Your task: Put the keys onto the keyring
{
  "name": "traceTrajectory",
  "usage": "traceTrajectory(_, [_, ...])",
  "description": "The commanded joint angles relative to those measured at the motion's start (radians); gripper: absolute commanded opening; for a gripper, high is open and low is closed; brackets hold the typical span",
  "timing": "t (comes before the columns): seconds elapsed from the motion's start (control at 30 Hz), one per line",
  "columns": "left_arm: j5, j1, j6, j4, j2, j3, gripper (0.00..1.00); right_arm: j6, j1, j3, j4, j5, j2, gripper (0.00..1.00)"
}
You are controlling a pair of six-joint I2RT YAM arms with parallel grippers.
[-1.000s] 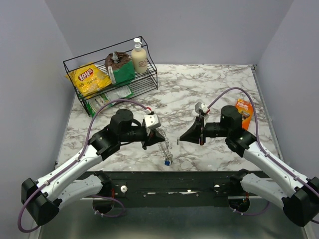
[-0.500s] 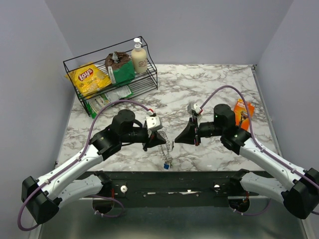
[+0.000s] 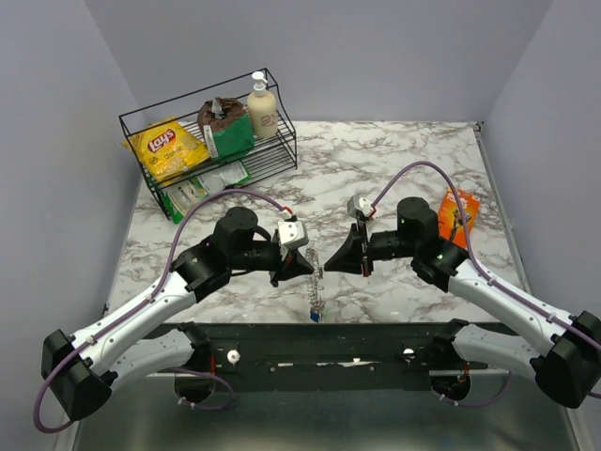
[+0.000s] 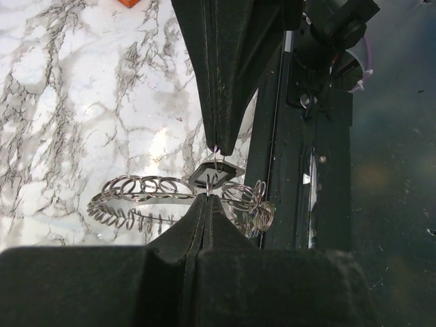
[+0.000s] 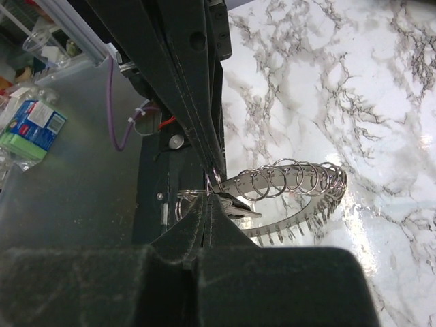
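From above, the left fingers (image 3: pixel 293 268) are shut on the top of the keyring (image 3: pixel 315 272), so it hangs well above the tabletop (image 3: pixel 394 169). A blue key (image 3: pixel 313 316) dangles at the bottom of it. The right fingers (image 3: pixel 349 256) were well apart from the ring a second ago. Now they have slid in and their tip meets the ring, right next to the left tip.

In the left wrist view, the left fingers (image 4: pixel 197 225) are pressed tight together on the keyring (image 4: pixel 136 187). The right fingers (image 4: pixel 225 82) point down at the same spot. They are closed too, and they seem to nip a thin wire loop there.

In the right wrist view, the right fingers (image 5: pixel 204 231) are shut at the edge of the keyring (image 5: pixel 300 170), with the left fingers (image 5: pixel 177 82) just above.

So the left arm now holds the ring and the right a small key – I think they are about to open a loop or slide a key along. I cannot find a red or green key.
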Motion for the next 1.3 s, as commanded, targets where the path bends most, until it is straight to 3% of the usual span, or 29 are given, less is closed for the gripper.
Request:
traceTrajectory(0.0, [0.026,-0.008,0.006,0.026,-0.005,0.043,0.00,-0.003,0.018,0.036,0.030,0.021,0.010,0.01])
traceTrajectory(1.27, [-0.004,-0.033,0.006,0.032,-0.025,0.027,0.00,0.006,0.038,-0.026,0.051,0.102,-0.014,0.01])
